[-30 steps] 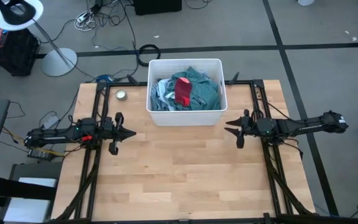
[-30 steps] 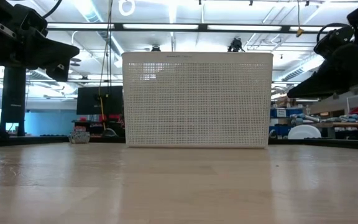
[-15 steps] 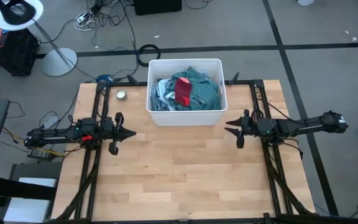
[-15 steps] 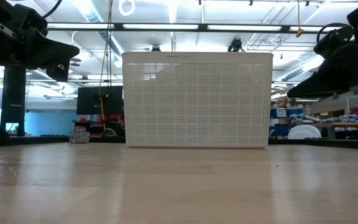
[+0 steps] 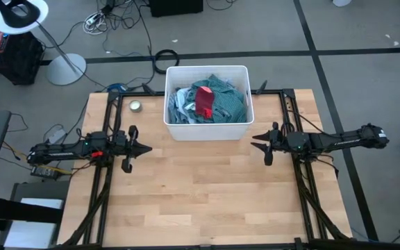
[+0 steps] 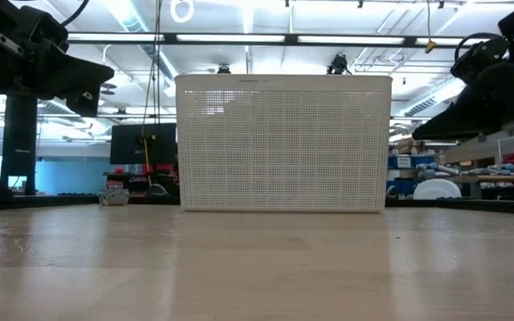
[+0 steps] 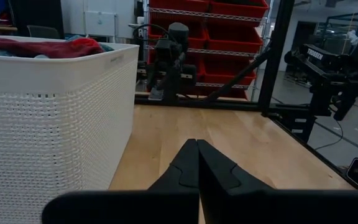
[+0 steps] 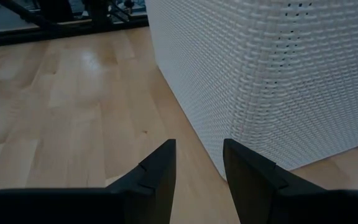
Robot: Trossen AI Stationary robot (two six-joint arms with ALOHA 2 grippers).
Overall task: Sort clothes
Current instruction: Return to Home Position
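**Item: clothes unsorted, arms at rest**

- Clothes: heaped in blue, teal and grey inside the white bin at the far middle of the table. A red sock is laid on top of the heap. No garment is seen on the bare wood.
- Left gripper: held high over the table's left side, well apart from the bin. Its fingers are pressed together and nothing is held.
- Right gripper: held over the table's right side, near the bin's front corner. Its fingers are parted by a narrow gap and nothing is held.
- Change: none is noted over the last second; both arms and the heap are found exactly where they were.
- Meaning: the sorting is judged not yet begun and the arms to be standing still.
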